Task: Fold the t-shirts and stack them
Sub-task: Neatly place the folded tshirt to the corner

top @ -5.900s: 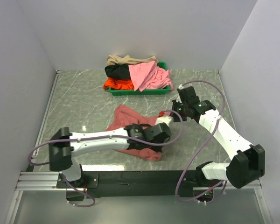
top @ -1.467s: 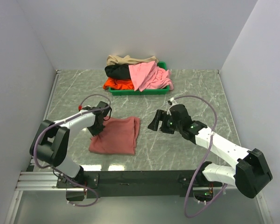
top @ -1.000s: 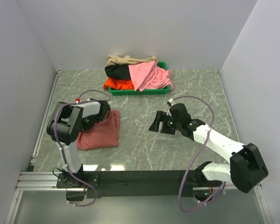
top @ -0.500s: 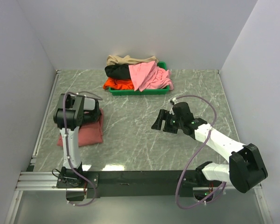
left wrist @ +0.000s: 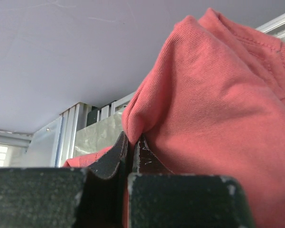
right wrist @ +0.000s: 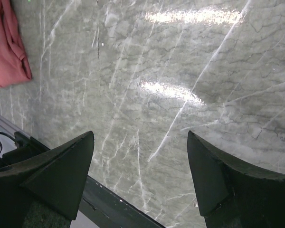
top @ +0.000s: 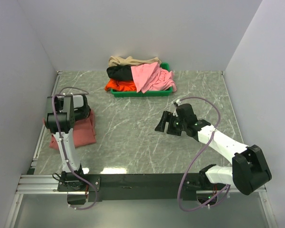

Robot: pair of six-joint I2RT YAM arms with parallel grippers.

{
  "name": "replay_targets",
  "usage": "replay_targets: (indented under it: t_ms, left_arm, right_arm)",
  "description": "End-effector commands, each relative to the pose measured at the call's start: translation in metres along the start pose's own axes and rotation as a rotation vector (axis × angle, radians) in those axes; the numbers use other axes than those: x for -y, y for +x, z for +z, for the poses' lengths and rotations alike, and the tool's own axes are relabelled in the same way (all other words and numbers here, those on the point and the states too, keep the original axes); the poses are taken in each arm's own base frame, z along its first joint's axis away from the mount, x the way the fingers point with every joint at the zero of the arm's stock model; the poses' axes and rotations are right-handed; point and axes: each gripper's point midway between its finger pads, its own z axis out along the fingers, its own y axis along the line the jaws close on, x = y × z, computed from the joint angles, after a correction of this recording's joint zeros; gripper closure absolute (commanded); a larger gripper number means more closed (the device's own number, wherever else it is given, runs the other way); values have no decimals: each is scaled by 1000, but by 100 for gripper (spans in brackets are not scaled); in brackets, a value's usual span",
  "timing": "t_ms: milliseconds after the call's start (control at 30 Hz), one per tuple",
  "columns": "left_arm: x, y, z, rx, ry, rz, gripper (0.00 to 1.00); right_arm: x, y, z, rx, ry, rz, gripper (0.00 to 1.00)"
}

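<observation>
Left end effector: clamped on dusty brick-red cloth t-shirt, left edge of grey marbled table
Right end effector: spread apart, empty, above table

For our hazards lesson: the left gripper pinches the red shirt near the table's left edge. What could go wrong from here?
The left gripper pinches only a fold of the red shirt, so a pull may undo the folding. The shirt lies by the table's left edge; it could bunch against the wall.
</observation>
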Motion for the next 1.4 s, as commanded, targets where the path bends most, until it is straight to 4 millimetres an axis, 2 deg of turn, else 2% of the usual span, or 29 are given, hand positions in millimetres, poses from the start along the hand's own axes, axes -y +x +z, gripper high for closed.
replay_targets:
  t_ms: [0, 200, 433, 500, 567, 667, 800, 900, 933, 967, 1000, 1033, 1067, 1100, 1133, 1167, 1200, 1267, 1300, 1333, 1367]
  left_arm:
    - [2, -10, 1, 17, -13, -29, 99]
    - [3, -22, 22, -41, -58, -150, 100]
    - [21, -35, 24, -55, -53, -161, 99]
    - [21, -35, 24, -57, -52, -161, 92]
    - [20, -34, 24, -64, -53, -160, 78]
    - [19, -34, 22, -79, -48, -166, 64]
    - [12, -42, 14, -119, -18, -202, 60]
    - [2, -61, -6, -135, 72, -241, 56]
    - [12, -67, -12, -134, 126, -289, 55]
    - [20, -66, -27, -158, 201, -284, 47]
    - [22, -70, -35, -158, 269, -230, 21]
    - [17, -77, -44, -174, 333, -264, 3]
    - [27, -81, -55, -215, 423, -309, 1]
    - [25, -85, -60, -224, 469, -299, 1]
    - [15, -94, -68, -226, 517, -345, 1]
    - [15, -103, -75, -228, 572, -387, 1]
    - [11, -109, -92, -258, 688, -403, 1]
    - [17, -109, -118, -263, 854, -396, 1]
    - [18, -124, -144, -251, 1017, -434, 1]
    - [22, -112, -154, -262, 1075, -414, 1]
    - [22, -112, -163, -254, 1127, -418, 1]
  right_arm:
    - [-7, -19, -3, 47, -1, -21, 15]
    - [-9, -21, -4, 51, -3, -14, 15]
    - [-9, -23, -8, 63, 7, -7, 15]
    - [-7, -24, -9, 71, 17, -10, 15]
    - [-7, -25, -10, 73, 20, -8, 15]
    - [-9, -25, -11, 76, 12, -10, 15]
    - [-8, -25, -13, 79, 14, -14, 15]
    - [-9, -26, -15, 91, 11, -19, 15]
    - [-9, -26, -16, 91, 11, -21, 15]
    - [-10, -26, -17, 92, 10, -24, 15]
    - [-10, -27, -18, 95, 8, -28, 15]
    - [-10, -26, -19, 98, 12, -28, 15]
    - [-9, -26, -20, 98, 9, -29, 14]
    - [-10, -25, -21, 101, 4, -34, 14]
    - [-11, -27, -23, 110, 2, -35, 14]
    - [-10, -26, -23, 109, 3, -33, 14]
    - [-9, -26, -26, 119, 7, -36, 14]
    - [-8, -28, -29, 134, 19, -38, 13]
    - [-7, -31, -34, 157, 30, -43, 13]
    - [-7, -34, -37, 173, 38, -46, 13]
    - [-5, -35, -41, 180, 49, -45, 12]
